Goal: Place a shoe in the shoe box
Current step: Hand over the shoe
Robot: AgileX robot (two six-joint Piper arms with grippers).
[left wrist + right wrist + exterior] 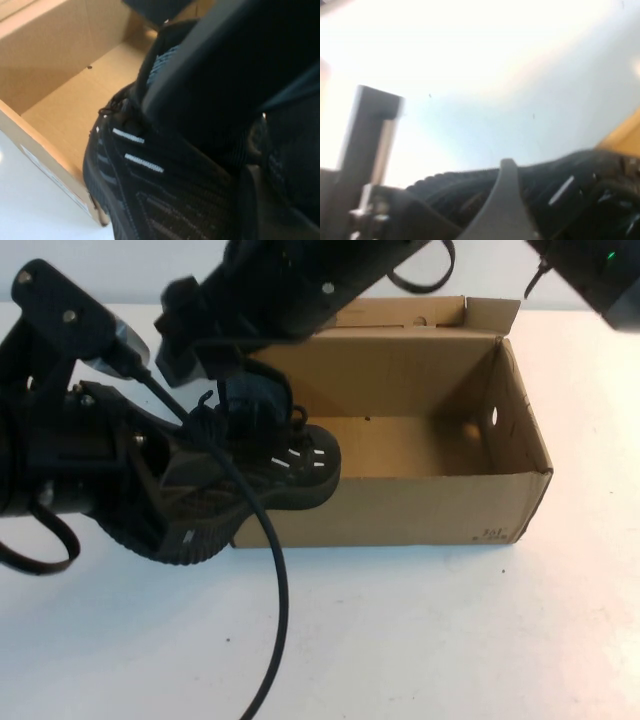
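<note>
I work in what looks like a robot test bench rather than a home or a shop. The plain white surface (450, 640) under me is bare and evenly lit, with a pale blank wall behind its far edge and no furniture or household clutter around. My own black arms crowd the high view, and a loose black cable (270, 580) hangs from my left arm across the surface toward its near edge. A green indicator light (609, 255) glows on my right arm. The plain brown shoe box (420, 510) bears small handwritten marks and a white label.
</note>
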